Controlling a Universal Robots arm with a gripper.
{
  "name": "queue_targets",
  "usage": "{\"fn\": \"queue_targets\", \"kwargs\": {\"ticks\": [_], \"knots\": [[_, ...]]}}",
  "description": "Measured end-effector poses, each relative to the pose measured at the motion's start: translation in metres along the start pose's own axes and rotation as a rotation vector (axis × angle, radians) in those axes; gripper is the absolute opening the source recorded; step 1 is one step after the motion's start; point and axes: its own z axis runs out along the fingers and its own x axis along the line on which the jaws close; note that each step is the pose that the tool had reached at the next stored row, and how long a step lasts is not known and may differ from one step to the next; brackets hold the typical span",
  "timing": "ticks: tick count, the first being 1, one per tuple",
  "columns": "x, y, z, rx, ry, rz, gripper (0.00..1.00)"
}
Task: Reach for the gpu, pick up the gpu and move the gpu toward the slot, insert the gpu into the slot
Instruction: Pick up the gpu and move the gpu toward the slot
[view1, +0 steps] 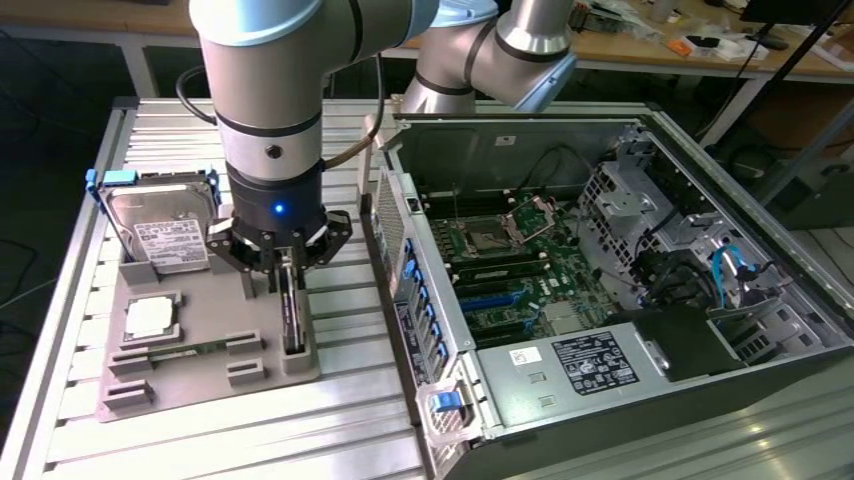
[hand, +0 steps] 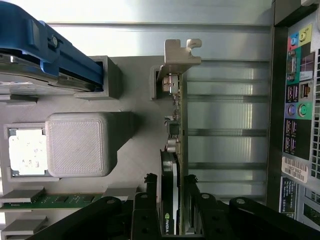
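Note:
The gpu (view1: 294, 322) is a thin dark card standing on edge in a groove of the grey holder (view1: 200, 385), on the exterior view's left of the open computer case. My gripper (view1: 290, 272) points straight down onto its top edge. In the wrist view my gripper (hand: 171, 179) has a black finger pressed against each face of the gpu (hand: 175, 125), and the card's silver bracket (hand: 181, 54) sits at the far end. The blue slot (view1: 497, 298) lies on the green motherboard (view1: 514, 265) inside the case, apart from the card.
On the holder are a silver hard drive (view1: 160, 235) in a blue frame, a square processor chip (view1: 150, 318) and a memory stick (view1: 187, 350). The case wall (view1: 400, 270) rises just beside the gpu. The case's rear ports (hand: 300, 100) are close by.

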Motion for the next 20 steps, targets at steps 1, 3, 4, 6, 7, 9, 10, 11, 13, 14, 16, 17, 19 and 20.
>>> {"fn": "queue_targets", "kwargs": {"ticks": [1,3,4,6,7,9,10,11,13,14,16,17,19,20], "knots": [[0.0,0.0,0.0,0.0,0.0,0.0,0.35],[0.0,0.0,0.0,0.0,0.0,0.0,0.35],[0.0,0.0,0.0,0.0,0.0,0.0,0.35],[-0.0001,0.0,0.0,0.0,0.0,0.0,0.35],[-0.0001,0.0,0.0,0.0,0.0,0.0,0.35],[-0.0001,0.0,0.0,0.0001,0.0,0.0,0.27],[-0.0001,0.0,0.0,0.0001,0.0001,0.0,0.27],[-0.0001,0.0,0.0,0.0,0.0001,0.0,0.27],[-0.0001,0.0,0.0,0.0,0.0,0.0,0.27],[-0.0001,0.0,0.0,0.0,0.0,0.0,0.27],[-0.0001,0.0,0.0,0.0,0.0001,0.0,0.27],[-0.0001,0.0,0.0,0.0,0.0001,0.0,0.27],[-0.0001,0.0,0.0,0.0,0.0,0.0,0.27],[-0.0002,0.0,0.0,0.0,0.0,0.0,0.27]]}}
